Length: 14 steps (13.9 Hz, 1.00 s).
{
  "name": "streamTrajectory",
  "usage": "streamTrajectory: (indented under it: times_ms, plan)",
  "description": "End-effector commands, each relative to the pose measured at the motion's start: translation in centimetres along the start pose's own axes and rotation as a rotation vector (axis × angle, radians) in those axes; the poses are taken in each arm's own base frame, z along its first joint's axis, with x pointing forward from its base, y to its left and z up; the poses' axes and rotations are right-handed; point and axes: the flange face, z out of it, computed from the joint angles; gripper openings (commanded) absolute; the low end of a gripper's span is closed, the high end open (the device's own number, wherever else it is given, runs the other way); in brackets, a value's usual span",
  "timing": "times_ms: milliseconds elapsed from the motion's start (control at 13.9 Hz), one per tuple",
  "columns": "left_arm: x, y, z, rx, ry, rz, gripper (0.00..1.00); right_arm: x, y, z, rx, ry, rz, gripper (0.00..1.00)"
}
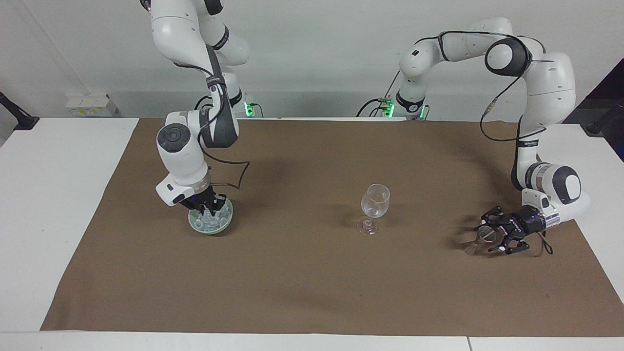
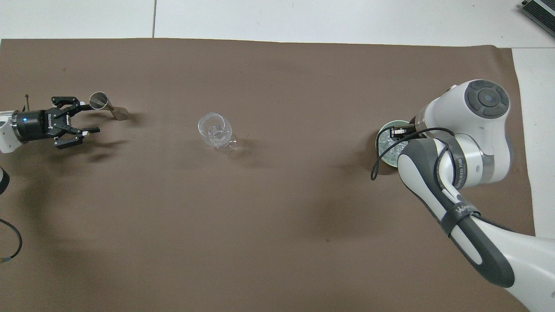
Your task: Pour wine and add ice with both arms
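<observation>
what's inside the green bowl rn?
The green bowl holds ice, small clear cubes. The right gripper is down among them, fingertips shut. Whether it holds a cube is hidden.

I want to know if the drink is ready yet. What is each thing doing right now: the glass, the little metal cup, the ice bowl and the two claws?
Stemmed glass: upright, no wine showing.
Metal cup: standing free on the cloth.
Green bowl: holding a heap of ice.
Left gripper: open, beside the metal cup.
Right gripper: shut, tips down in the ice.
</observation>
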Motion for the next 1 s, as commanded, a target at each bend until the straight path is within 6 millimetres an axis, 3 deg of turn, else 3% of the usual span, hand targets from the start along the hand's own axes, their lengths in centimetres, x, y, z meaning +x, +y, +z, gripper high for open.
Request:
streamTrajectory:
  times_ms: [0,143,359,502,645,789,932]
  plan:
    - [2.8,0.8,-0.9,-0.053,-0.117,-0.090,0.70,0.0,-0.3,-5.5,-0.017,0.013,0.016,0.00]
    - [7.0,0.5,-2.5,-0.029,-0.205,-0.103,0.70,-0.3,-1.5,-9.4,-0.012,0.008,0.007,0.00]
    - [14.1,1.6,-2.8,-0.001,-0.377,-0.149,0.70,-1.7,-1.9,-14.8,0.004,0.017,0.032,0.00]
    - [18.8,2.8,-1.5,0.037,-0.508,-0.244,0.70,-3.2,-1.6,-18.2,0.003,0.035,0.037,0.00]
    - [21.1,3.4,-0.9,0.081,-0.580,-0.324,0.70,-4.0,-0.3,-20.0,-0.002,0.043,0.055,0.00]
    - [23.7,3.8,1.2,0.110,-0.640,-0.364,0.70,-4.5,0.3,-21.2,0.020,0.043,0.066,0.00]
    - [28.0,5.0,3.5,0.186,-0.743,-0.388,0.70,-4.4,1.3,-23.1,0.038,0.050,0.085,0.00]
